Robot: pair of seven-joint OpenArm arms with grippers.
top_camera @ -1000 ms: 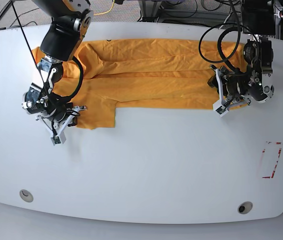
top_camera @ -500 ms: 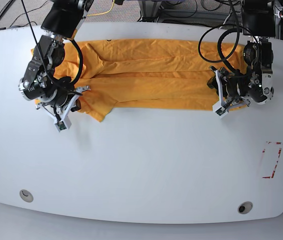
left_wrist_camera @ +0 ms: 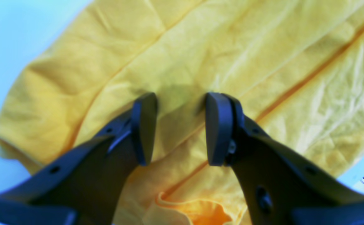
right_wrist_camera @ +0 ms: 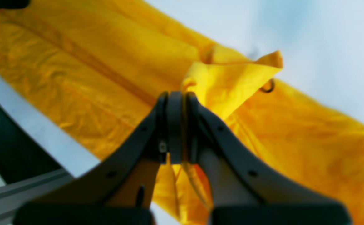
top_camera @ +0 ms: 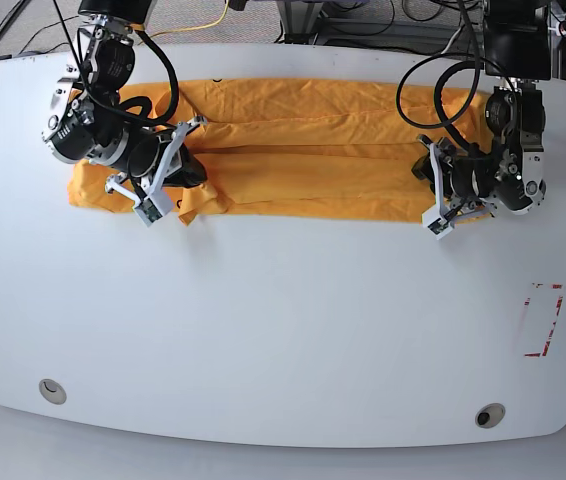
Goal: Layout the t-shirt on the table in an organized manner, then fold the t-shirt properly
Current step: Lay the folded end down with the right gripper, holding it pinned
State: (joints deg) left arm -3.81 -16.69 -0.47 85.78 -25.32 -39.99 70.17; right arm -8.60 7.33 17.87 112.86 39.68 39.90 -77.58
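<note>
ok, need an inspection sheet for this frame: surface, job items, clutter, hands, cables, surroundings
surface: white table, two grey grommets, red tape outline near one edge.
job's things: orange-yellow t-shirt folded into a long band along the far side, creased lengthwise.
clutter: nothing seen.
hands: right hand shut on a pinched fold of the t-shirt, lifted off the rest; left hand open above the cloth at the other end, nothing between its fingers.
cables: black loops on the left arm; more cables, one yellow, behind the table.
surroundings: floor and metal frame beyond the far edge.
</note>
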